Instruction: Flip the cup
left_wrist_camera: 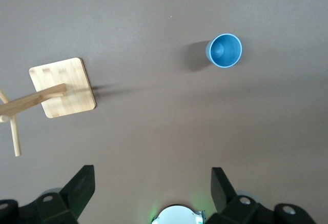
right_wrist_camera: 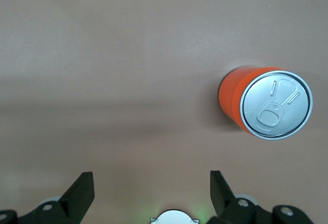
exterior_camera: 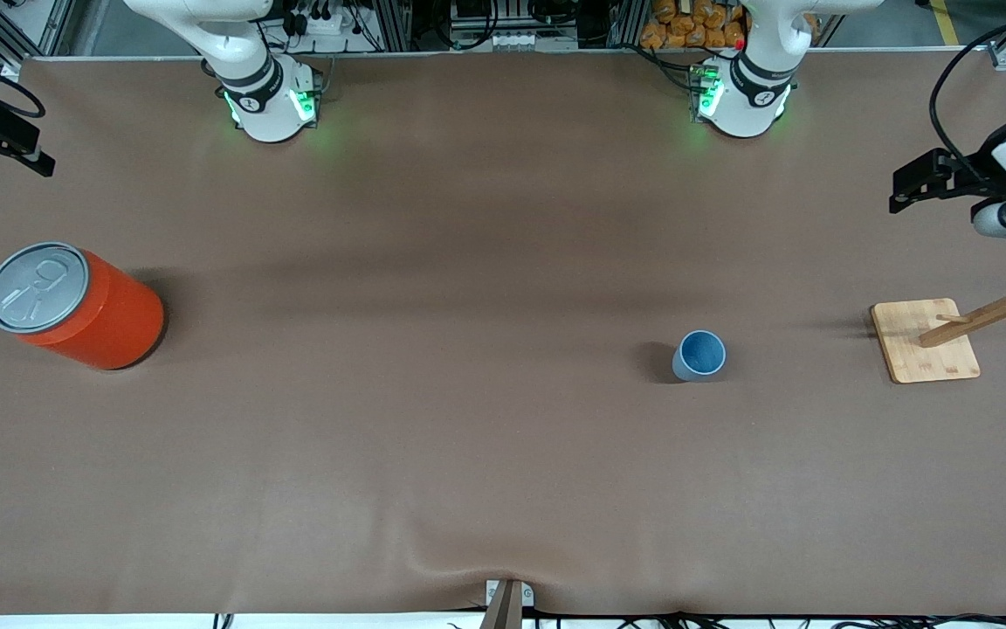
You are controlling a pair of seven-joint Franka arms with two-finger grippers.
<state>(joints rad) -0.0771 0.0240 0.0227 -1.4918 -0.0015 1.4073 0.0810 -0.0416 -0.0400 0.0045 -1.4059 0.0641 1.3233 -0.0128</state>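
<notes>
We see a wide brown desk (exterior_camera: 485,454) with two white arms based along one long edge. Both arms are high and off to the ends, clear of everything on the desk.

The largest thing is an orange can (exterior_camera: 75,306) with a silver pull-tab lid, standing upright near the right arm's end. The right gripper (right_wrist_camera: 151,196) hangs above the desk beside it, jaws wide apart and holding nothing.

Next in size is a wooden rack (exterior_camera: 926,339), a square base with a slanted post and pegs, near the left arm's end. We judge it a stand for hanging cups.

Smallest is the blue cup (exterior_camera: 699,355), the task's thing. It stands alone with its mouth up, nearer the front camera than the left arm's base, between the can and the rack and closer to the rack. The left gripper (left_wrist_camera: 151,196) hangs above that end, its camera looking down on cup and rack, jaws wide apart and holding nothing.

A mouth-up cup fits either one already turned upright or one yet to be turned mouth-down; we cannot tell which.
</notes>
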